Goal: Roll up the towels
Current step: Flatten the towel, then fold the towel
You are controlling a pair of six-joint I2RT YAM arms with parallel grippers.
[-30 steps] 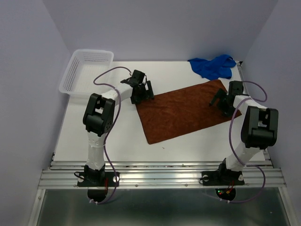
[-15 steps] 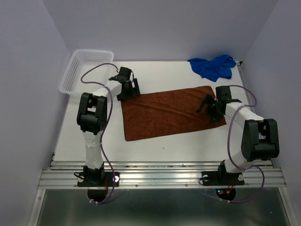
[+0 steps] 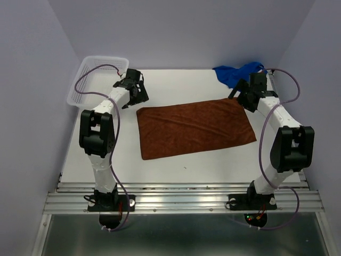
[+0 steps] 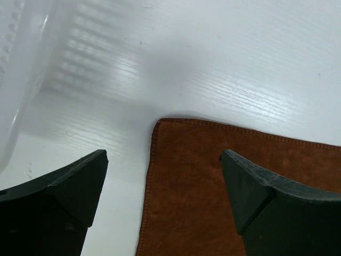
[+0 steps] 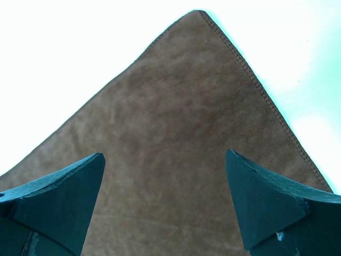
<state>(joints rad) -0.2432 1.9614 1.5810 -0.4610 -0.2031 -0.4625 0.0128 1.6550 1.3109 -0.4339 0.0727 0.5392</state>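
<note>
Pale lavender walls close in a white counter (image 3: pixel 106 160) with the two arms bolted at its near edge. A brown rectangular terry towel (image 3: pixel 194 128) lies spread flat across the middle of the counter, its long side running left to right. A white slotted plastic basket (image 3: pixel 80 85) sits at the far left corner, and a crumpled blue cloth towel (image 3: pixel 237 73) lies at the far right corner. The left gripper (image 3: pixel 136 95) is at the brown towel's far left corner, fingers spread wide and holding nothing; its wrist view shows that corner between them. The right gripper (image 3: pixel 246 98) is at the far right corner, likewise spread wide and empty.
</note>
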